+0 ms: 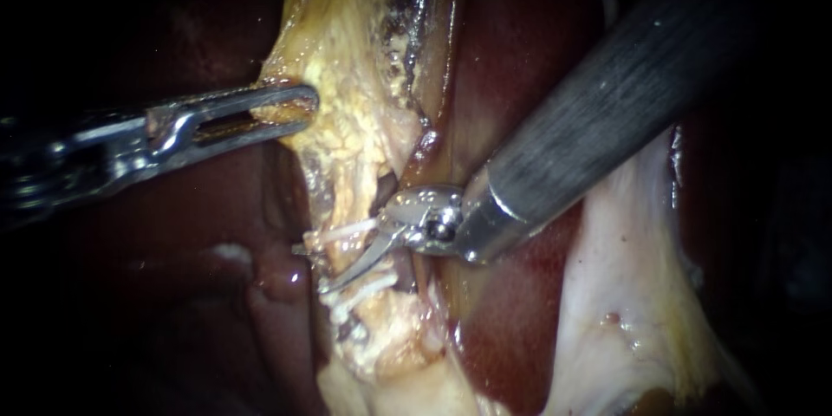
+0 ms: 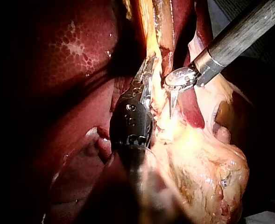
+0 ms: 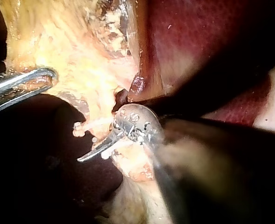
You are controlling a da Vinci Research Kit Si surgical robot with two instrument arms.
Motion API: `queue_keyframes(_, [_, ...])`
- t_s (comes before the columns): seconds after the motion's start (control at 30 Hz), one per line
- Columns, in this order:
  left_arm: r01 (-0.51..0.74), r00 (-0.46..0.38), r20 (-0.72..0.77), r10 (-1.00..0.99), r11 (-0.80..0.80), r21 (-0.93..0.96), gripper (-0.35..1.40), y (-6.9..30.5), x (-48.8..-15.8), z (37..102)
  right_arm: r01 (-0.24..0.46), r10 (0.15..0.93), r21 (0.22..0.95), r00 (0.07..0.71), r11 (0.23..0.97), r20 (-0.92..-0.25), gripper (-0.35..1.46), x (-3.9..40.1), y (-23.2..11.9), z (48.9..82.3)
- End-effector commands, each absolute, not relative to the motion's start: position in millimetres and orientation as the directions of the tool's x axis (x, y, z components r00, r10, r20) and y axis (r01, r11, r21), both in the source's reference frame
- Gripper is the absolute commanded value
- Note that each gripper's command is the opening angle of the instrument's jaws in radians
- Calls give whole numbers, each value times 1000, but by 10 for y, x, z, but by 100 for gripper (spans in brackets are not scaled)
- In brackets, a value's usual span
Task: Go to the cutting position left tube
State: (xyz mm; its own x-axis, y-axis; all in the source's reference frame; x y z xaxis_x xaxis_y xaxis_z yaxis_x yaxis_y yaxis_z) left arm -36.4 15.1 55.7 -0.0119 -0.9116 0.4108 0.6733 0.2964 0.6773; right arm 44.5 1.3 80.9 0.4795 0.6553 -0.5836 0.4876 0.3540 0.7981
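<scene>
Background: darkness all round the tissue; a bit of grey table shows at the lower right corner of the left wrist view.
Liver: dark red and glossy, it fills most of your field behind and beside everything else.
Yellow fatty tissue: a broad band running down the middle of the endoscope view, over the liver.
Pale tissue: a whitish sheet under your right shaft, beside the liver.
Right instrument: its thick shaft comes in from the upper right. One curved blade reaches across the lower end of the yellow band.
Right claw: you cannot tell whether it is apart or together, since only a single curved outline shows in all three views.
Left instrument: it enters from the left and sits well above the blade.
Left claw: clamped on the edge of the yellow fatty tissue, holding it out sideways.
Left tube: a thin pale strand at the foot of the yellow band, just ahead of your right hinge.
Clips: an upper white clip and a lower white clip cross the tube, with the blade lying between them.
Progress: by my reading the approach is nearly finished, as the blade is at the tube in the gap between the clips. What is left is to confirm that the tube lies squarely in the blades. No cut is visible.
</scene>
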Motion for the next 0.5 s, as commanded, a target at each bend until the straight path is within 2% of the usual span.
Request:
queue_keyframes(0.03, [674, -12, 411, -912, 296, 677, -35, 151, -364, 557, 485, 657, 801, 482, 351, -580, 120, 445, 12, 810])
queue_keyframes(0.5, [674, -12, 411, -912, 296, 677, -35, 151, -364, 557, 481, 658, 804, 485, 350, -577, 120, 446, 9, 811])
